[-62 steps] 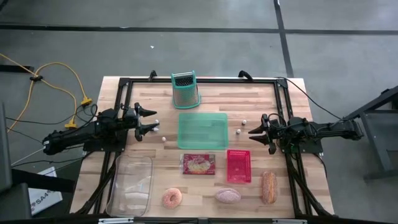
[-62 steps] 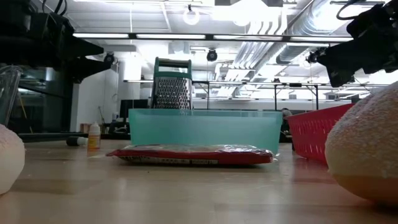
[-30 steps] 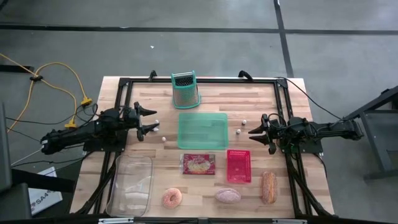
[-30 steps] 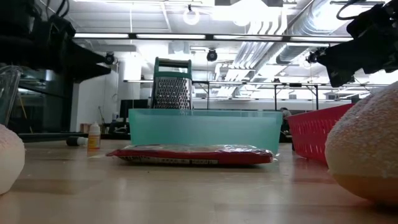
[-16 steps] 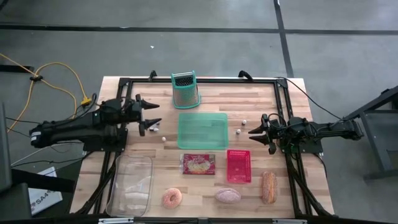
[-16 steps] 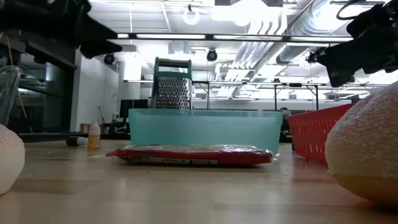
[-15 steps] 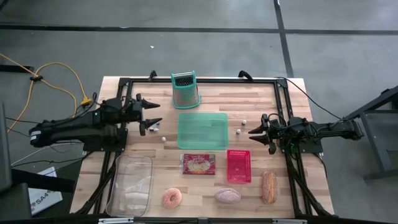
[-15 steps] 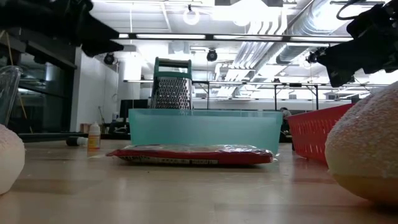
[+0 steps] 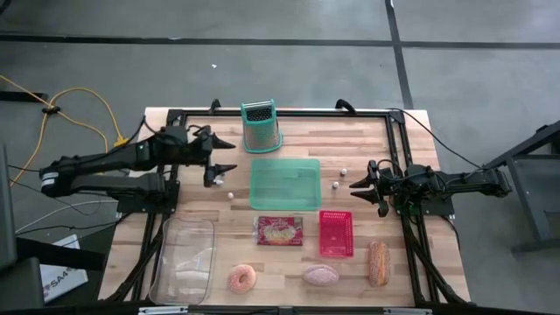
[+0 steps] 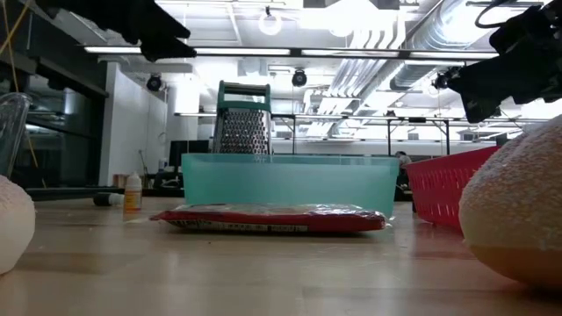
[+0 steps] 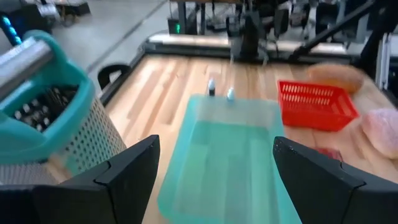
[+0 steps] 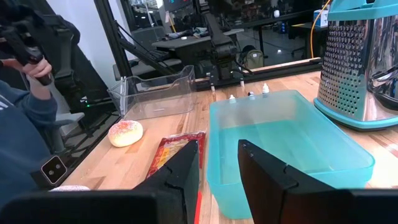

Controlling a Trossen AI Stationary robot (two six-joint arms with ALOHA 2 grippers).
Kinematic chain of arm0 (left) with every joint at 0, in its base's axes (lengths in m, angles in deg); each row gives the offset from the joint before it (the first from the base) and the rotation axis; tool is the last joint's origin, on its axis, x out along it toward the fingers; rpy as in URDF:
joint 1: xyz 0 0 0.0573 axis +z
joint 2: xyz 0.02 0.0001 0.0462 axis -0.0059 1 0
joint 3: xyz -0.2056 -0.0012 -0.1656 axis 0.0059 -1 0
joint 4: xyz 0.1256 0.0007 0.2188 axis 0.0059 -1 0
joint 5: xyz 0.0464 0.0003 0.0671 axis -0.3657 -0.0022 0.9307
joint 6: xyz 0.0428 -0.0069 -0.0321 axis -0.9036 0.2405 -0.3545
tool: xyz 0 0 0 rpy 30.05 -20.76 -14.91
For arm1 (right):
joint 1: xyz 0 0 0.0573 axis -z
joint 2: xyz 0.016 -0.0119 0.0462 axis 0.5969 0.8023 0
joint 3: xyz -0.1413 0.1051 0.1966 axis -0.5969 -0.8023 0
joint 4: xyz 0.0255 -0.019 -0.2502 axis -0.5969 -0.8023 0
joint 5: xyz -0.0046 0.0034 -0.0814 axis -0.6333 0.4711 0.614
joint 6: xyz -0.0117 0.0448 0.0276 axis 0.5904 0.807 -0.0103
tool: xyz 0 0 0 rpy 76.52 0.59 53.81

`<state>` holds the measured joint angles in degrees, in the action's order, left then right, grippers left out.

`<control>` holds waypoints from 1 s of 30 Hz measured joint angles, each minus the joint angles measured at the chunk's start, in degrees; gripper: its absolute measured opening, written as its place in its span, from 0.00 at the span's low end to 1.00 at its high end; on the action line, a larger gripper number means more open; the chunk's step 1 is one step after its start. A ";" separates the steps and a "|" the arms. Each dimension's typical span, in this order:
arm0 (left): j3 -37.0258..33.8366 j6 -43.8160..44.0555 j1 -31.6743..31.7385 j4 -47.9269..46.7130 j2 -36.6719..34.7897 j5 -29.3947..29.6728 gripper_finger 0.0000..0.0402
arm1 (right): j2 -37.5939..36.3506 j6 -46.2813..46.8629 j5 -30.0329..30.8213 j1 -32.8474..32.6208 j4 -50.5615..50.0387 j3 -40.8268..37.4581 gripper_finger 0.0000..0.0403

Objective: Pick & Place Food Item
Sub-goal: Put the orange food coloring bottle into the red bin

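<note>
Your left gripper hangs wide open beside the grater, holding nothing. Every food item lies toward the near edge; the red packet is closest, past the teal bin. Your right gripper, nearly closed and empty, looks about as near.

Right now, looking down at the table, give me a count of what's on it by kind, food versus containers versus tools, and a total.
Food items: 4 (donut, pink pastry, bread roll, red food packet)
Containers: 3 (teal bin, red basket, clear bin)
Kitchen tools: 1 (box grater)
Total: 8
</note>
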<state>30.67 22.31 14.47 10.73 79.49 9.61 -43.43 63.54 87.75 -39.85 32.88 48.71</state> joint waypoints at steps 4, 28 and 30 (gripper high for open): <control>0.10 -0.78 0.00 -3.24 1.86 0.00 0.76 | 0.00 0.00 0.00 -0.01 0.00 -0.01 0.25; 0.15 6.93 -3.98 -14.48 12.68 -2.25 0.76 | 0.00 0.00 0.01 -0.01 0.00 -0.01 0.25; 0.15 6.93 -3.98 -14.50 12.68 -2.12 0.76 | 0.00 0.00 0.00 -0.02 0.00 -0.02 0.25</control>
<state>30.82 29.24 10.49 -3.78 92.17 7.49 -43.43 63.54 87.75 -39.87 32.88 48.69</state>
